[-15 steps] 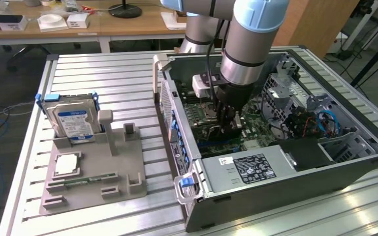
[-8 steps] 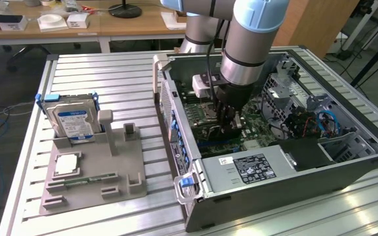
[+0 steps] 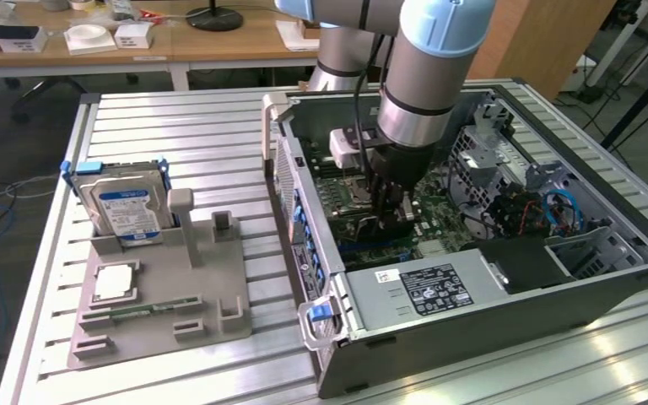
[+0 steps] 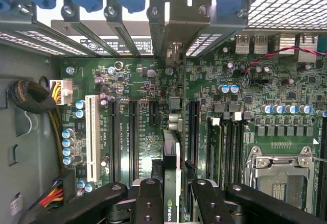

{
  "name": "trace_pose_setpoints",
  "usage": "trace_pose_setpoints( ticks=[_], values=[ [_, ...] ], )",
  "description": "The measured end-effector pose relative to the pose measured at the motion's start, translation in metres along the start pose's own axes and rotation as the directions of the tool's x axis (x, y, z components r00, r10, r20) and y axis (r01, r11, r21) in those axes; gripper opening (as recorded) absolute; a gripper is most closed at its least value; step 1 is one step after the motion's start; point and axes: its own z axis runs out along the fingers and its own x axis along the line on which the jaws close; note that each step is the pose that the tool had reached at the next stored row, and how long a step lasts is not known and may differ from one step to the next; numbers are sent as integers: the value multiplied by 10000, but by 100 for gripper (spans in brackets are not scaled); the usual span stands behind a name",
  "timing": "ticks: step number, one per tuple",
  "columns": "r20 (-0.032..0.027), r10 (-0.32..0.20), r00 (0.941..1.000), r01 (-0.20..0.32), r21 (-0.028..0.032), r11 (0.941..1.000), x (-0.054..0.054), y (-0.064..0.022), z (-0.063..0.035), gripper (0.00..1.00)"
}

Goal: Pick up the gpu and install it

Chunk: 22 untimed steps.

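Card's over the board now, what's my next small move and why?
Probably ease straight down, slowly. The tool grips the gpu edge-on above the motherboard, its bracket end lined up with the open rear slot gap. It looks close to a long black slot but not visibly seated, so check alignment while lowering.

A robotics lab: a slotted aluminium table (image 3: 166,143) carries an opened computer case (image 3: 594,295), with cluttered wooden desks (image 3: 223,42) behind.

My tool (image 4: 171,196) inside the open computer case (image 3: 594,291) on the worktop (image 3: 189,126), gpu (image 4: 171,157) between its fingers, motherboard (image 4: 143,106) beneath, hard drive (image 3: 125,211) standing in a holder (image 3: 189,325) well apart, toward the exterior view's left
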Motion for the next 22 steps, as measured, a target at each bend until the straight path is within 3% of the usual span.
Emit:
trace_pose_setpoints(
  ticks=[22],
  values=[
    [-1, -1, 10000, 1, 0, 10000, 1, 2, 40, 26]
  ],
)
